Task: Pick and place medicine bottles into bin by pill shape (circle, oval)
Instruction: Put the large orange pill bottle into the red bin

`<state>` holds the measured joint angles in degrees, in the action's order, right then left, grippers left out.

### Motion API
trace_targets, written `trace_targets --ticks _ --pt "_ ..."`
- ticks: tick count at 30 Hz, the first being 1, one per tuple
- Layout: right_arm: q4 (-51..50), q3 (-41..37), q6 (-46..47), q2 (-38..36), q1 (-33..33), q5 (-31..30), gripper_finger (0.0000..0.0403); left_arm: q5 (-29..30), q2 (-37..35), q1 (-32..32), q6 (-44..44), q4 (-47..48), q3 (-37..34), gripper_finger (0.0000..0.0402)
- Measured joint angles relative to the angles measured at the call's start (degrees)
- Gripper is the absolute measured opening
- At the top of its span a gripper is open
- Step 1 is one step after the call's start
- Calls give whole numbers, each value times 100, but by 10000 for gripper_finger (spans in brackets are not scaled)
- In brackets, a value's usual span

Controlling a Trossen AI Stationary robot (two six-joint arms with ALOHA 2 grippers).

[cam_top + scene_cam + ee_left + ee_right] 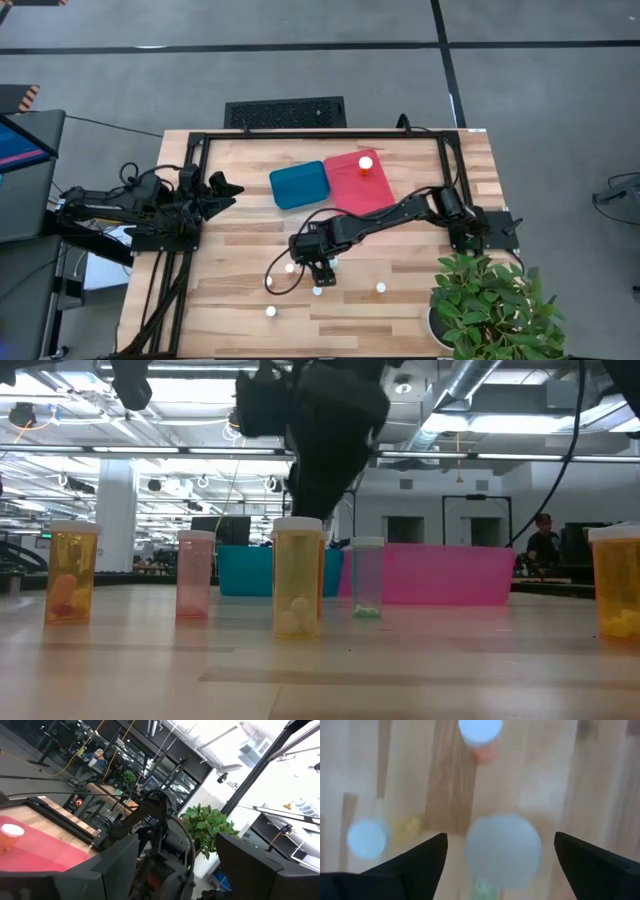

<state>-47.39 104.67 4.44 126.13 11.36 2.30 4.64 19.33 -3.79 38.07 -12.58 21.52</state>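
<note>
In the pink bin [375,190] stands one bottle [366,162]; six wait on the table [400,310]. The right gripper [325,270] hovers wide open, empty, over an orange bottle. The left arm waits aside.

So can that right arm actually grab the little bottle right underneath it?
Probably yes. The right gripper hangs open just above the bottle's white cap, a finger on either side, and the neighbouring bottles stand apart.
</note>
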Motion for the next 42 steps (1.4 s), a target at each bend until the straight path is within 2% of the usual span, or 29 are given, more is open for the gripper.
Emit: trace_targets --ticks 8,25,28,34,39,42 --pt "4 8 -35 79 -27 -45 334 1 2 0 29 5 0 259" --pt "-95 3 -41 61 -120 -87 197 2 2 0 27 26 0 259" --pt "-79 1 -35 -25 -184 -85 198 2 2 0 27 26 0 259" --pt "-121 -1 1 -683 -485 -85 231 -86 2 1 27 24 0 259" --pt "-385 3 -9 -1534 -981 -103 215 -138 2 2 27 24 0 259" --pt "-920 5 -123 -1948 -1398 -462 209 -138 0 0 25 22 0 259"
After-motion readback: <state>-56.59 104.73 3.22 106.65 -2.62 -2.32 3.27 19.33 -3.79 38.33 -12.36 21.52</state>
